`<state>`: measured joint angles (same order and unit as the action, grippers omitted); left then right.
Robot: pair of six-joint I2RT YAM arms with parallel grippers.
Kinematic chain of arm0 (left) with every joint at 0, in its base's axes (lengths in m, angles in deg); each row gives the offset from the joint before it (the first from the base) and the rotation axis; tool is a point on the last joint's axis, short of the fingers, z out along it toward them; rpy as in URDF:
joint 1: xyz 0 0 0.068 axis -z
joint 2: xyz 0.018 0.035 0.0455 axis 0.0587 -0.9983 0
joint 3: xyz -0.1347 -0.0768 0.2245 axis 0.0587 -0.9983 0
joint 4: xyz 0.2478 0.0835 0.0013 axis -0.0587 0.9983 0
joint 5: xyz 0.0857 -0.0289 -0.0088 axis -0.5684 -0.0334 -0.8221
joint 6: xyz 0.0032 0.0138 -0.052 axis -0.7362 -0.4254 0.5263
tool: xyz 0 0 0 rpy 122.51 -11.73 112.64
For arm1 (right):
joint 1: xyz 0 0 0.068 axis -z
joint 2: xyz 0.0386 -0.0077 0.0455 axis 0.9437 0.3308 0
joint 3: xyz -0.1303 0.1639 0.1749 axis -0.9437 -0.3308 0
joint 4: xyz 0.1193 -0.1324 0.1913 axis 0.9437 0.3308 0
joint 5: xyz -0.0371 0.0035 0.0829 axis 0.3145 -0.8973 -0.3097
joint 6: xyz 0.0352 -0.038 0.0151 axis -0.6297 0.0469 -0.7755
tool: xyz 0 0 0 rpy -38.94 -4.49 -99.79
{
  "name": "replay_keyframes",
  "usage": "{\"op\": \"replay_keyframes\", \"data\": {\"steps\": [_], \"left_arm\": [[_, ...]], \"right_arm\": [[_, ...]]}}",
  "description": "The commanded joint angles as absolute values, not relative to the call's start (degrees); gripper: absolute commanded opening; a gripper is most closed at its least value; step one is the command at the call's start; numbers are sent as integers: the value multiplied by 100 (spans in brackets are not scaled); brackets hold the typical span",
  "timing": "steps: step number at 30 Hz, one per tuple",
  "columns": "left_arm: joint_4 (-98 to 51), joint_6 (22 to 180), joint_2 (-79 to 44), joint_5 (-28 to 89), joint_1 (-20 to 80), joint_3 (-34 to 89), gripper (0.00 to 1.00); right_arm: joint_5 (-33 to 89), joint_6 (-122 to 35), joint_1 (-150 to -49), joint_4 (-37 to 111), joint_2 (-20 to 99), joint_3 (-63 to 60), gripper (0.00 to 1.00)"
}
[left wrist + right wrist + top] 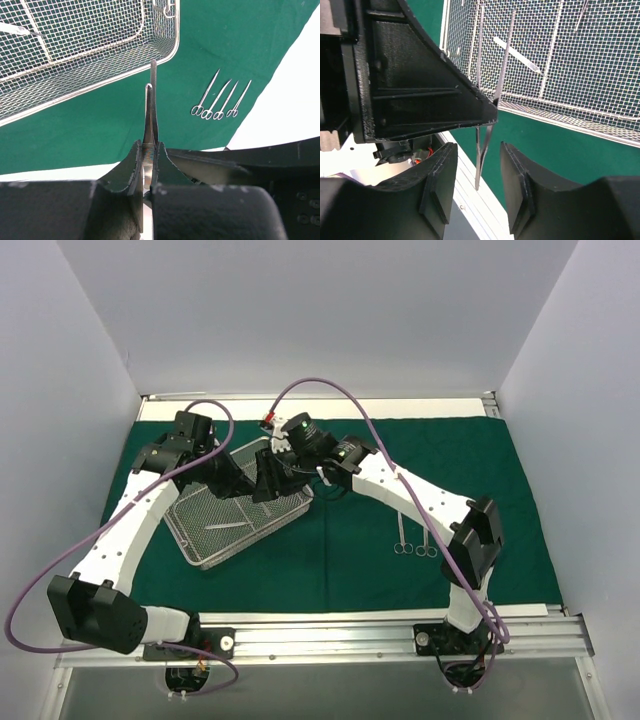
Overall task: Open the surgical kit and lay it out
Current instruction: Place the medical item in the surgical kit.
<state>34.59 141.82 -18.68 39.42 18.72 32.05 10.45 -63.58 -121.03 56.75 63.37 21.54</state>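
Note:
The dark green drape [350,570] lies spread on the table. The silver mesh tray [183,541] sits skewed on its left half. My left gripper [245,483] is shut on slim steel forceps [151,100] and holds them above the tray's corner [170,52]. My right gripper [268,483] is open. Its two fingers stand on either side of the forceps' free end [481,160] without touching it. A slim instrument [228,526] lies in the tray and also shows in the right wrist view [517,54]. Several ring-handled clamps [414,540] lie side by side on the drape.
The two grippers meet over the tray's far right corner, very close together. The left gripper's black body [415,85] fills the upper left of the right wrist view. The white table edge [280,100] shows beyond the drape. Grey walls enclose three sides.

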Motion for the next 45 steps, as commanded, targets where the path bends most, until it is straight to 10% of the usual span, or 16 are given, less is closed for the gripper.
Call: {"op": "replay_keyframes", "data": {"steps": [1,12,23,29,35,45], "left_arm": [[3219,14317,-1681,3974,1918,3299,2],[2991,14299,-1672,4325,1910,3326,2],[2920,14141,-1918,4536,1796,3440,2],[2894,14001,-2041,4598,1769,3423,2],[3024,13518,-2349,4502,1523,3553,57],[3228,12515,-2962,3912,996,3739,51]], "right_arm": [[1013,-6418,-12175,5531,6284,2236,38],[943,-6470,-12175,5469,6433,2184,10],[917,-6356,-12166,5715,6749,2491,31],[1136,-6417,-12105,5636,6600,2316,0],[1338,-6567,-11824,5926,6512,1877,0],[2980,-6769,-11042,6619,5222,-30,0]]}}
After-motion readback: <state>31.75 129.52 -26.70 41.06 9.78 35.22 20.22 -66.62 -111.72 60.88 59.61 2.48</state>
